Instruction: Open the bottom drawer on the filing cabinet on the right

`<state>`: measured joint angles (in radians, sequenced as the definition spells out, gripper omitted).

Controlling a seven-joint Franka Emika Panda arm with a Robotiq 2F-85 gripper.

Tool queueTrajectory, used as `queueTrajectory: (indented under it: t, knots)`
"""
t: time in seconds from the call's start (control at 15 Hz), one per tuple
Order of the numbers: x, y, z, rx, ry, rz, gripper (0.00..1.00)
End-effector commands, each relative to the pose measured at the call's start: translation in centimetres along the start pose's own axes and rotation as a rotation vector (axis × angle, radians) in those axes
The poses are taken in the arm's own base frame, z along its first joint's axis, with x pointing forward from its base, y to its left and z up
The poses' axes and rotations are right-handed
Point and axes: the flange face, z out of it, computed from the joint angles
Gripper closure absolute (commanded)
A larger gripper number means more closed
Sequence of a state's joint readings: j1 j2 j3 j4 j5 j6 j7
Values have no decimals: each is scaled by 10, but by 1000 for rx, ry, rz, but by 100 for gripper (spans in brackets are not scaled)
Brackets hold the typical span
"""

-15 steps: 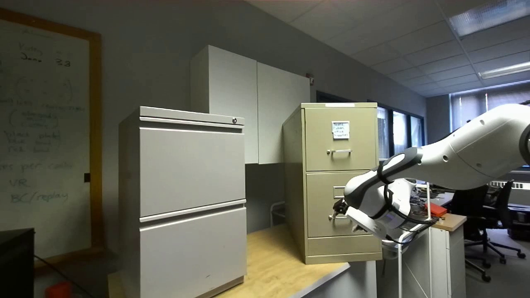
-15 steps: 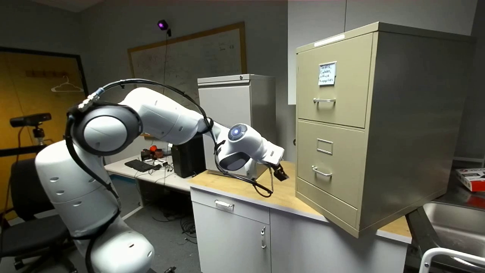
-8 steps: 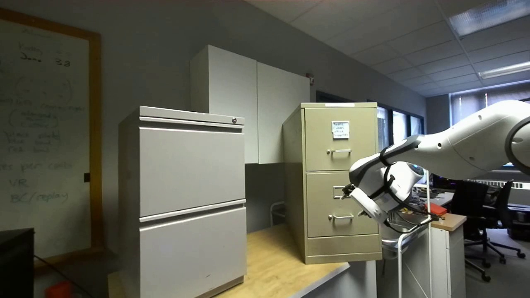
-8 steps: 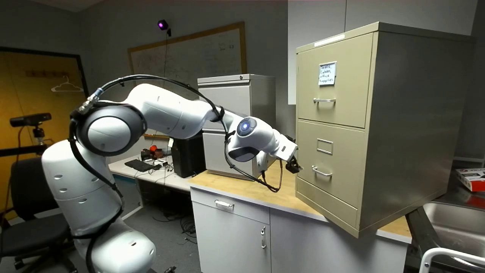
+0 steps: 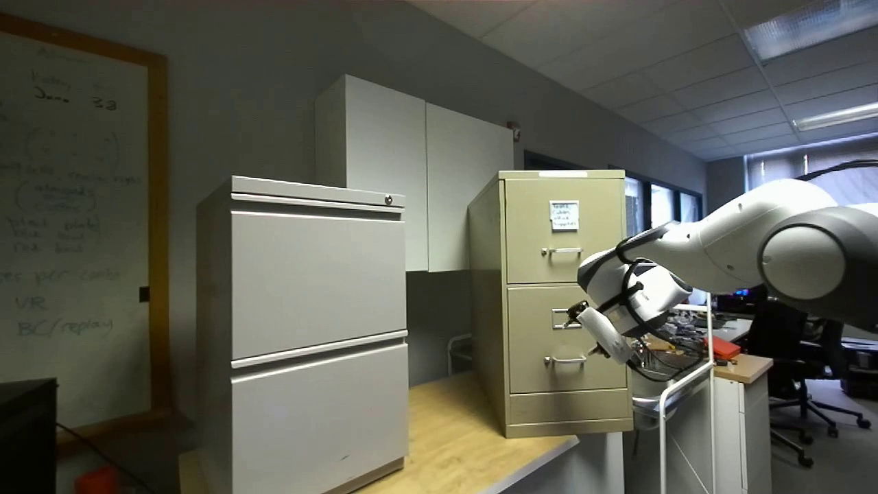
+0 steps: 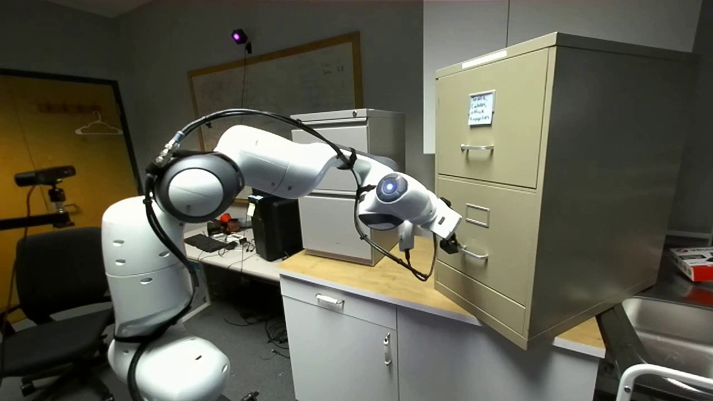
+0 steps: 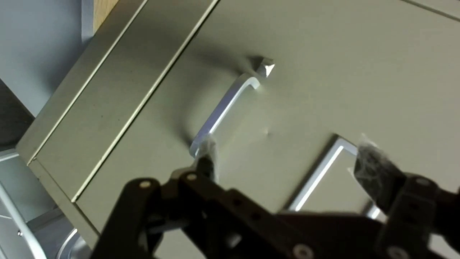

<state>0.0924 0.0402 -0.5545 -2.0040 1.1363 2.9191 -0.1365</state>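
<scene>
- The bottom drawer (image 6: 497, 242) is closed, in the beige filing cabinet (image 6: 579, 184) on the right in both exterior views.
- The jaws of the Robotiq gripper (image 7: 287, 149) stand wide apart, pinching nothing.
- In the wrist view the drawer's bar handle (image 7: 223, 108) lies left of the gap, long axis slanting far-right; the left finger (image 7: 205, 166) overlaps its near end, contact unclear.
- Straddling it likely takes a leftward shift there.

Beige filing cabinet (image 5: 538, 302), black tool (image 7: 286, 145)

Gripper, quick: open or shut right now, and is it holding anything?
Gripper: open, holding nothing; its fingers stand wide apart, and whether one touches the drawer handle cannot be told.
</scene>
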Motion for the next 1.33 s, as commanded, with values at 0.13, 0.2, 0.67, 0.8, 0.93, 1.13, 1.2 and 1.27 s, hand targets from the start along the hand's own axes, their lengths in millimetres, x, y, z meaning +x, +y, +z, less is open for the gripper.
queueTrajectory:
  t: [0.13, 0.2, 0.67, 0.8, 0.93, 1.13, 1.2, 1.27]
  knots:
    - [12, 26, 71, -34, -63, 6, 0]
    - [14, 32, 81, -47, -70, 7, 0]
    - [36, 66, 113, -143, -32, -3, 40]
    - [35, 62, 111, -146, -28, -18, 57]
    - [28, 50, 100, -148, -28, -40, 62]
    - [7, 36, 84, -176, -39, -75, 89]
    - [-2, 34, 78, -188, -42, -85, 96]
    - [-10, 34, 73, -197, -36, -90, 99]
